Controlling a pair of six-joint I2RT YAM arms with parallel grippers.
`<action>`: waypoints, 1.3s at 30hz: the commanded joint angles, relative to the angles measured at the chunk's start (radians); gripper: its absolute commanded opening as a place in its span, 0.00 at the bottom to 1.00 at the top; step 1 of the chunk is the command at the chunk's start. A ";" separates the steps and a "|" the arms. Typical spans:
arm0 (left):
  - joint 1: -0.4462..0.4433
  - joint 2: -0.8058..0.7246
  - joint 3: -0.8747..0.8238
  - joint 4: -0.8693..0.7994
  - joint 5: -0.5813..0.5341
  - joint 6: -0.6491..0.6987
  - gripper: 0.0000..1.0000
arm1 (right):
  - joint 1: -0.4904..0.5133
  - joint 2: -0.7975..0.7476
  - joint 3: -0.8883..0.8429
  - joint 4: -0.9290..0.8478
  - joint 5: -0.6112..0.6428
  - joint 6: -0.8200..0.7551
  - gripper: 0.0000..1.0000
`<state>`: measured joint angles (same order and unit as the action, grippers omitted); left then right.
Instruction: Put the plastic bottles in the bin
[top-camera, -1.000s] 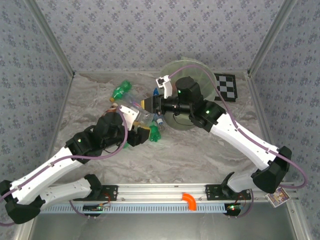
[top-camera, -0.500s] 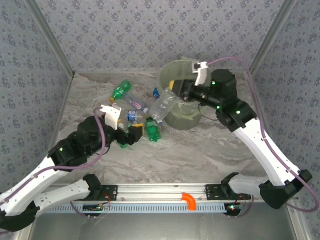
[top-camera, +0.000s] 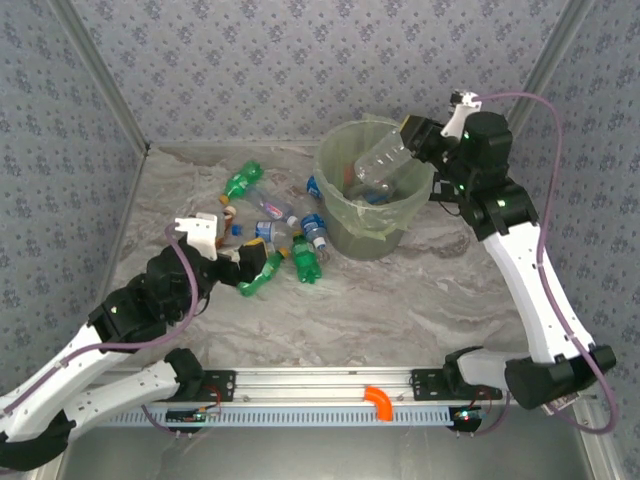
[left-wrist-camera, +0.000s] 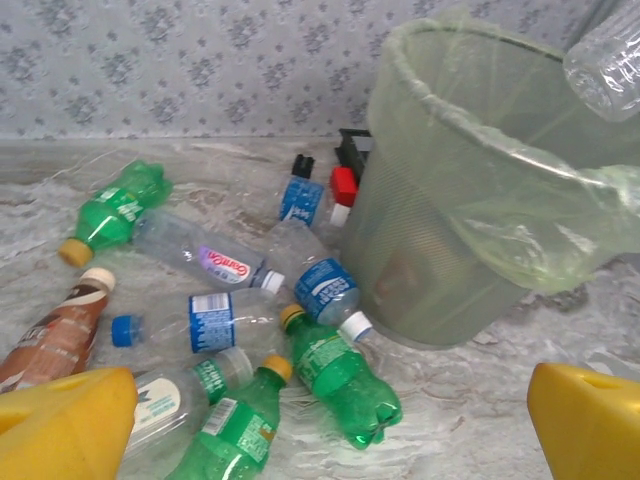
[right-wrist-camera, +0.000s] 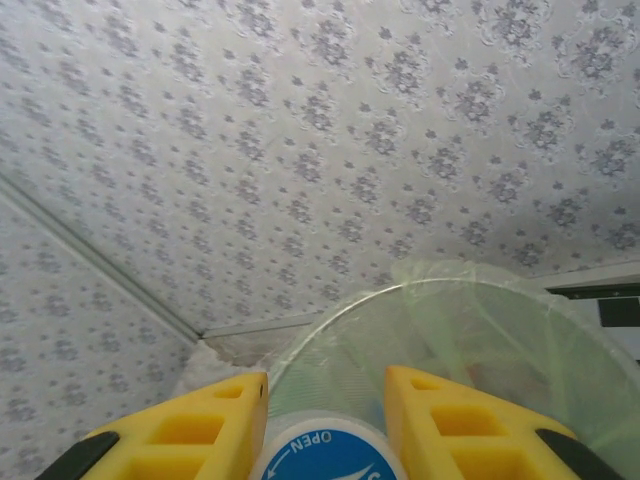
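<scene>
Raised since earlier over the bin (top-camera: 385, 235), right gripper (top-camera: 412, 135) clamped a clear bottle (top-camera: 378, 162); left gripper (left-wrist-camera: 325, 420) gaped above crowded bottles (left-wrist-camera: 215, 320).

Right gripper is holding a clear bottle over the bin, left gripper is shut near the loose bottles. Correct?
Not quite: the left gripper is open, its yellow fingers wide apart in the left wrist view. The rest stands: the right gripper holds a clear bottle over the bin, and the left is near the loose bottles.
</scene>
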<state>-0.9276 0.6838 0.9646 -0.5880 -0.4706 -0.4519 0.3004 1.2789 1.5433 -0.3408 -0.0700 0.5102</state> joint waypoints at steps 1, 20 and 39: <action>0.019 0.019 -0.012 -0.047 -0.076 -0.063 1.00 | 0.006 0.069 0.054 -0.019 0.028 -0.046 0.27; 0.192 0.110 -0.027 -0.177 -0.014 -0.194 1.00 | 0.149 0.319 0.204 -0.252 0.096 -0.229 0.86; 0.781 0.207 -0.136 -0.189 0.324 -0.198 1.00 | 0.254 -0.076 -0.097 -0.039 0.067 -0.211 1.00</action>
<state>-0.2321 0.8700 0.8402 -0.7670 -0.2409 -0.6708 0.5411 1.2419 1.4803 -0.4316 0.0063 0.2977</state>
